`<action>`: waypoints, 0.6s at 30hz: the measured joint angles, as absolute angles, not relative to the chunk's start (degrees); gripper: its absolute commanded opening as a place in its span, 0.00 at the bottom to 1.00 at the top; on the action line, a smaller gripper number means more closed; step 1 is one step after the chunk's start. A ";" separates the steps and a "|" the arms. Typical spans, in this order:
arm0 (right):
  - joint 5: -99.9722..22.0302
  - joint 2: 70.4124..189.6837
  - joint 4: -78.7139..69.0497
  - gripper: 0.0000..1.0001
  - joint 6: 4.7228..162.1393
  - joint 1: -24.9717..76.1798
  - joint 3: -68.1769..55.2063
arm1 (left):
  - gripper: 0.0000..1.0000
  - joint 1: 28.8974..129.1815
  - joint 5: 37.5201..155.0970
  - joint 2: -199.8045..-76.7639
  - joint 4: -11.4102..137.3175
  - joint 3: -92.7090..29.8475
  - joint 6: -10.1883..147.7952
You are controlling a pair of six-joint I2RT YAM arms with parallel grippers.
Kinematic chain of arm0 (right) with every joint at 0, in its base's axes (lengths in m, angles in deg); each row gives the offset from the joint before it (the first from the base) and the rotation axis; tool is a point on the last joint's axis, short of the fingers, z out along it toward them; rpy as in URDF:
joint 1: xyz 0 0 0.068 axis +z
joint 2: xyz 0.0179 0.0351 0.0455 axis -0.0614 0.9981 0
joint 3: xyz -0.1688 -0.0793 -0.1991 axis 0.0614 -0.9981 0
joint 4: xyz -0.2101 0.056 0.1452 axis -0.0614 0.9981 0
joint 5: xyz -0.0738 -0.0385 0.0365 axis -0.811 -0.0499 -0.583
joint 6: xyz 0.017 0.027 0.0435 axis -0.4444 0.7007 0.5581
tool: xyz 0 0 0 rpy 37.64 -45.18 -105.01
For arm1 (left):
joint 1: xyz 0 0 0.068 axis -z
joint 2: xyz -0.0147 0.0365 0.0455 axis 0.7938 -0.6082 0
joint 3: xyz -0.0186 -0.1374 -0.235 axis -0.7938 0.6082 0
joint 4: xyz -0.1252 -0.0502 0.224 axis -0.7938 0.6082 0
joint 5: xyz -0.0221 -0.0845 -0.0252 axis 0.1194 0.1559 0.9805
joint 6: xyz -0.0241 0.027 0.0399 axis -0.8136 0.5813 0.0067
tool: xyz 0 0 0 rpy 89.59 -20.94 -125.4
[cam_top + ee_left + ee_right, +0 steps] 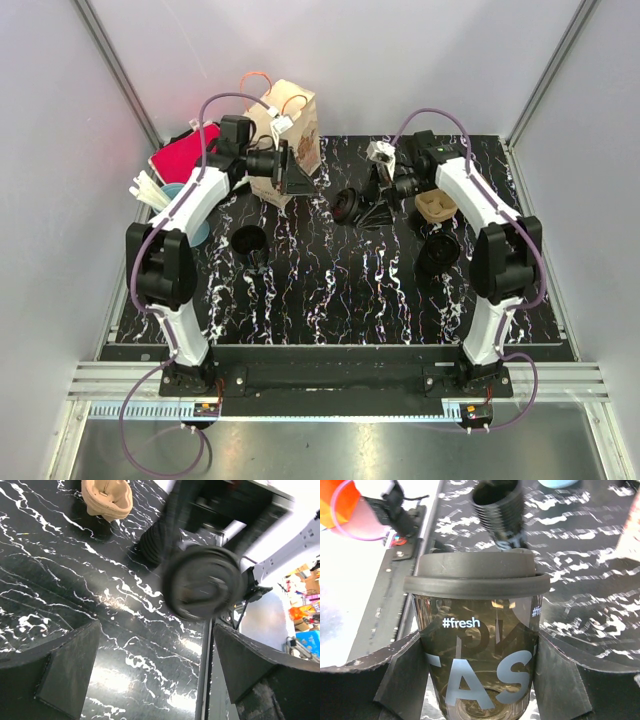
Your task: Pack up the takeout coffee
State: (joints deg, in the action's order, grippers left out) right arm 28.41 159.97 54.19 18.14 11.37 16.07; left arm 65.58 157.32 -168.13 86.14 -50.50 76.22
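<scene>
My right gripper (358, 205) is shut on a dark see-through coffee cup (479, 645) with a black lid (476, 577) and "#fresh" lettering, held on its side above the middle of the table. In the left wrist view that lid (202, 582) faces the camera, blurred. My left gripper (288, 180) is open and empty in front of the brown paper bag (292, 125) at the back; its fingers (65, 665) frame bare table. A cardboard cup carrier (436, 207) lies on the right and also shows in the left wrist view (107, 497).
A ribbed black cup (248, 240) stands left of centre and another (438, 252) at the right. A red pouch (185, 155) and a light blue cup with white sticks (165, 195) sit at the far left. White walls close in the table.
</scene>
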 measured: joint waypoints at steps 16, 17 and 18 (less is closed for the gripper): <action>31.01 154.26 57.73 0.76 13.37 11.55 13.30 | 0.80 72.59 156.21 -168.50 83.41 -51.27 74.45; 31.01 154.26 57.73 0.76 13.35 11.55 13.30 | 0.77 72.62 156.14 -168.50 83.43 -51.44 74.54; 30.99 154.26 57.73 0.76 13.31 11.55 13.30 | 0.74 72.62 156.08 -168.61 83.43 -51.60 74.56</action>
